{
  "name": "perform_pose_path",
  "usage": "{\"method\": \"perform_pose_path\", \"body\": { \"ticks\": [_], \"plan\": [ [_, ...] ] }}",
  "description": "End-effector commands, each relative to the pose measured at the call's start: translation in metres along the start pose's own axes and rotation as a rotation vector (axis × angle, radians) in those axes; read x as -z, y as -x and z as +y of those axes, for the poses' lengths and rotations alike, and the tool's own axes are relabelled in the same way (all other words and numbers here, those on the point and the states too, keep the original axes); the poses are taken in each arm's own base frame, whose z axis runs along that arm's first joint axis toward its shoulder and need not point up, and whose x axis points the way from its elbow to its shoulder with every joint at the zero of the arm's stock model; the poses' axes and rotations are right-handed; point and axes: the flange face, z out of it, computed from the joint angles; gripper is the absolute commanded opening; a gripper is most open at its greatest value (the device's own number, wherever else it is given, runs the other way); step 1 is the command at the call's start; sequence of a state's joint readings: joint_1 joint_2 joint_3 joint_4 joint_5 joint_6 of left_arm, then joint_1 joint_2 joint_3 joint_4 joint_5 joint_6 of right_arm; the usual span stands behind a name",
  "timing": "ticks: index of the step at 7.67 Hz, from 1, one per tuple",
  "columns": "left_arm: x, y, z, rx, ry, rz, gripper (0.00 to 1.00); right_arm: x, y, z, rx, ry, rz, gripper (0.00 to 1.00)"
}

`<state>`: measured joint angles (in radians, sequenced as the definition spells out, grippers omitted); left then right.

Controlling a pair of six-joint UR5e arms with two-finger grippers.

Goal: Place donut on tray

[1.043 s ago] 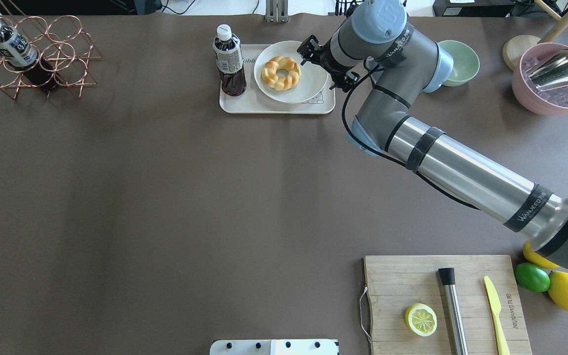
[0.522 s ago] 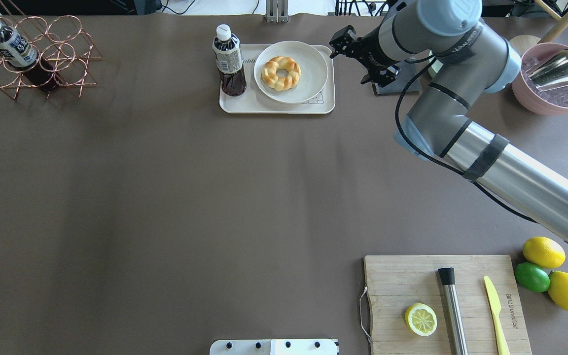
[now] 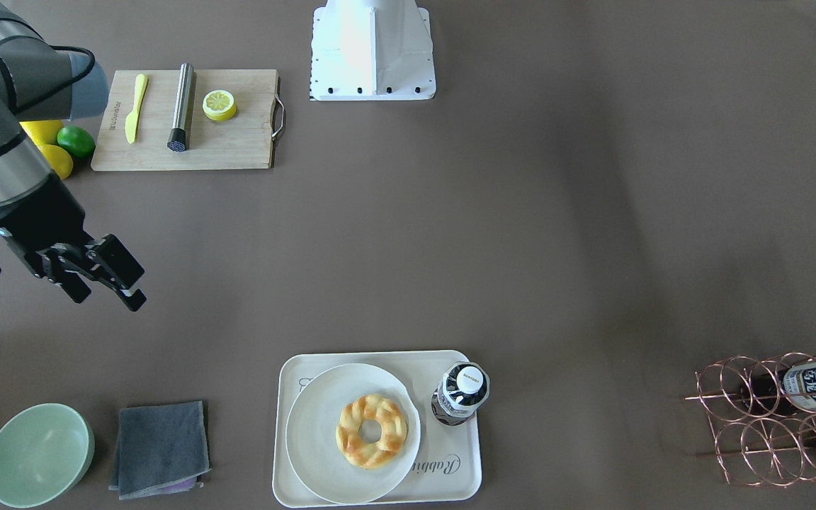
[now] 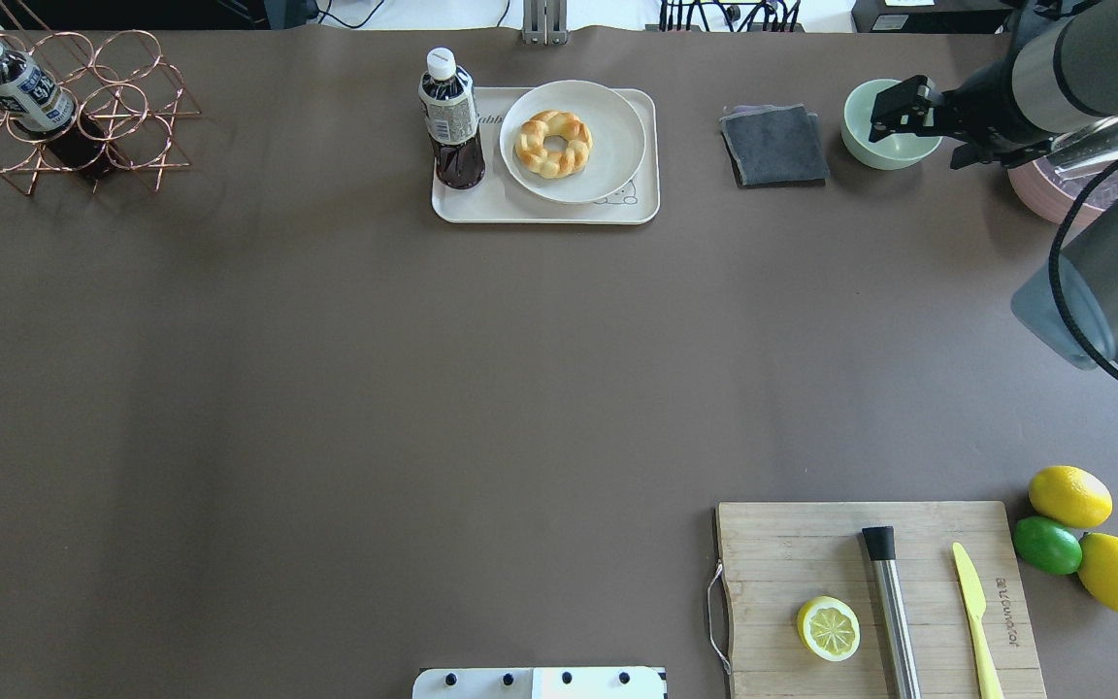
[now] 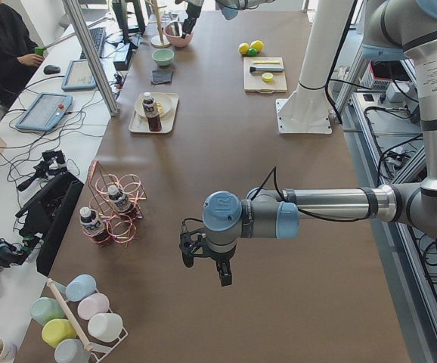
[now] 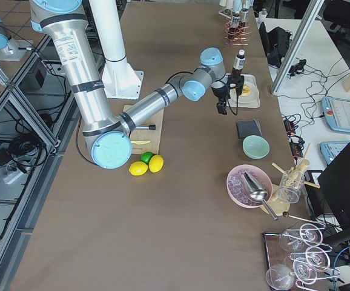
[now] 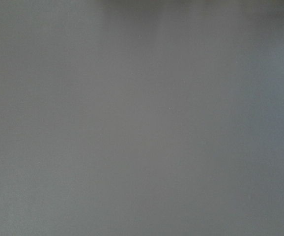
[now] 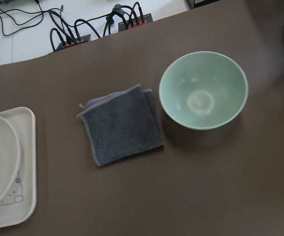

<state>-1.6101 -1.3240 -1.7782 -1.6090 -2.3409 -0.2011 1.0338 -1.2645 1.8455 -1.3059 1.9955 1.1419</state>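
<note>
donut (image 4: 553, 144): on round plate (image 4: 608, 146), which sits on tray (image 4: 520, 209)
right gripper (image 3: 109, 301): jaws apart, empty, well apart from tray
left gripper (image 5: 207, 261): far from tray; open/closed, can't tell
step: placement looks done
next: just keep clear of tray

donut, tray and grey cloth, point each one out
donut (image 4: 532, 148), overhead exterior view, left side of the braided ring
tray (image 4: 481, 207), overhead exterior view, bare strip along its near edge
grey cloth (image 4: 774, 144), overhead exterior view, middle of the folded cloth

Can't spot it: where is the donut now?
Overhead view: the donut lies on a round plate on the tray, just right of the bottle.
</note>
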Motion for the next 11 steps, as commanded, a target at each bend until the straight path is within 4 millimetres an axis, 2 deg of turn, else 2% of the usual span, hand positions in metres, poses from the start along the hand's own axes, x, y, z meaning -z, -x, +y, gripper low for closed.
{"method": "perform_pose_path", "body": {
  "ticks": [1, 3, 4, 5, 6, 7, 8, 9, 10, 11],
  "plan": [
    [-0.003, 0.004, 0.003, 0.007, 0.006, -0.001, 0.98, 0.024, -0.085, -0.001, 0.255, 0.092, 0.267, 1.00],
    [-0.002, 0.003, 0.003, 0.006, 0.005, -0.001, 0.98, 0.012, -0.132, -0.002, 0.394, 0.277, 0.466, 1.00],
    [-0.002, 0.003, 0.002, 0.006, 0.005, -0.001, 0.98, 0.013, -0.165, -0.009, 0.459, 0.327, 0.500, 1.00],
    [-0.002, 0.002, 0.000, 0.005, 0.004, -0.001, 0.98, 0.011, -0.212, -0.014, 0.464, 0.383, 0.502, 1.00],
    [-0.002, 0.002, -0.002, 0.005, 0.004, -0.001, 0.98, 0.012, -0.242, -0.026, 0.387, 0.413, 0.446, 1.00],
    [-0.002, 0.002, -0.002, 0.005, 0.004, -0.001, 0.98, 0.010, -0.280, -0.027, 0.356, 0.437, 0.336, 1.00],
    [-0.001, 0.001, -0.003, 0.003, 0.002, 0.000, 0.98, 0.009, -0.327, -0.031, 0.359, 0.449, 0.257, 1.00],
    [-0.001, 0.000, -0.004, 0.000, 0.002, 0.000, 0.98, 0.004, -0.366, -0.038, 0.323, 0.473, 0.141, 1.00],
    [0.001, -0.003, -0.006, -0.005, -0.003, 0.001, 0.98, 0.004, -0.386, -0.043, 0.316, 0.463, 0.074, 1.00],
    [0.002, -0.006, -0.008, -0.009, -0.005, -0.001, 0.98, 0.010, -0.392, -0.045, 0.302, 0.449, 0.067, 1.00]
  ]
}}
